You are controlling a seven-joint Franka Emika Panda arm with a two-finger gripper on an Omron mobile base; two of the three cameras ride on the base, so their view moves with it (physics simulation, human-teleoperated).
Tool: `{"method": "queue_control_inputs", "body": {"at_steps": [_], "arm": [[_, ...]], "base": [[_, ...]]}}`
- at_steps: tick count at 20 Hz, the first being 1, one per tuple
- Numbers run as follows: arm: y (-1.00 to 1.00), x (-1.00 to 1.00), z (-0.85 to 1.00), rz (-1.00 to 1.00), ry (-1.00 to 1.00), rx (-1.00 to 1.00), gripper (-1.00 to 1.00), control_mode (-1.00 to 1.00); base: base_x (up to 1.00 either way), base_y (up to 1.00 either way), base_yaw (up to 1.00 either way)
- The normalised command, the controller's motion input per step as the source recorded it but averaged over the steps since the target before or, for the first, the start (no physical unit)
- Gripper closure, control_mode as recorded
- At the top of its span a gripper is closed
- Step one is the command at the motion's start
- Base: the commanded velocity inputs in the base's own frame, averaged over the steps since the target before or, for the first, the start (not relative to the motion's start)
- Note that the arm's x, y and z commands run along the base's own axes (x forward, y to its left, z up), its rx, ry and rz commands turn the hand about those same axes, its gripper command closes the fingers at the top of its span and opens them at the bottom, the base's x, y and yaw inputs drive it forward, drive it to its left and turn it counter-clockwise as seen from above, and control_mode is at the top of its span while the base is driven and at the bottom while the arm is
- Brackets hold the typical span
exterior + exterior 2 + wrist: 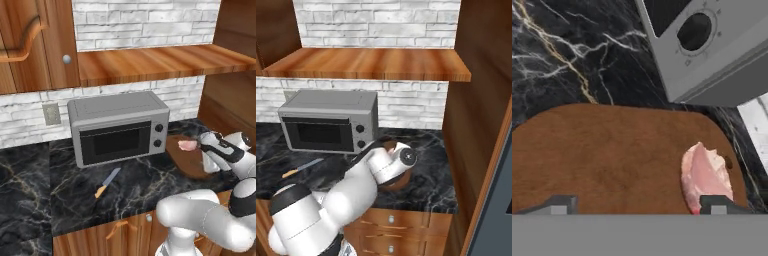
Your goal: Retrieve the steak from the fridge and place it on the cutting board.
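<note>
The steak (706,176) lies flat on the board (607,160), near the board's rounded end on the microwave side; in the left base view it is a small pink patch (187,145) just ahead of the hand, over the board (181,161). In the hand view the fingers (637,204) stand wide apart, with one tip (559,204) over bare wood and the other tip (719,204) at the edge of the steak. They grip nothing between them; whether that tip touches the meat cannot be told.

The board rests on the black marbled surface (140,182), close beside the grey microwave (118,127), whose corner and knob (694,31) show just past the board. In the right base view the arm covers most of the board, leaving a brown sliver (392,186) under the wrist.

A knife (107,182) with an orange handle lies on the surface in front of the microwave, well apart from the board. A wooden shelf (160,62) runs above, against a white brick wall (145,22).
</note>
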Motion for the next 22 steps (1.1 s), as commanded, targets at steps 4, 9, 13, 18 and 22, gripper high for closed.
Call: {"method": "queue_control_inputs", "body": {"at_steps": [4,9,13,18,22], "arm": [[0.0,-0.45,1.0,0.06,0.01,0.0,-1.0,-1.0],[-0.03,-0.63,0.69,0.1,0.04,0.0,-1.0,-1.0],[-0.19,-0.84,0.63,0.08,-0.02,0.0,-1.0,-1.0],[-0.09,-0.56,0.72,0.13,0.0,0.0,-1.0,-1.0],[-0.03,-0.43,0.61,0.15,0.0,0.0,-1.0,-1.0]], "base": [[0.0,0.0,0.0],[0.0,0.0,0.0],[0.0,0.0,0.0],[0.0,0.0,0.0],[0.0,0.0,0.0]]}}
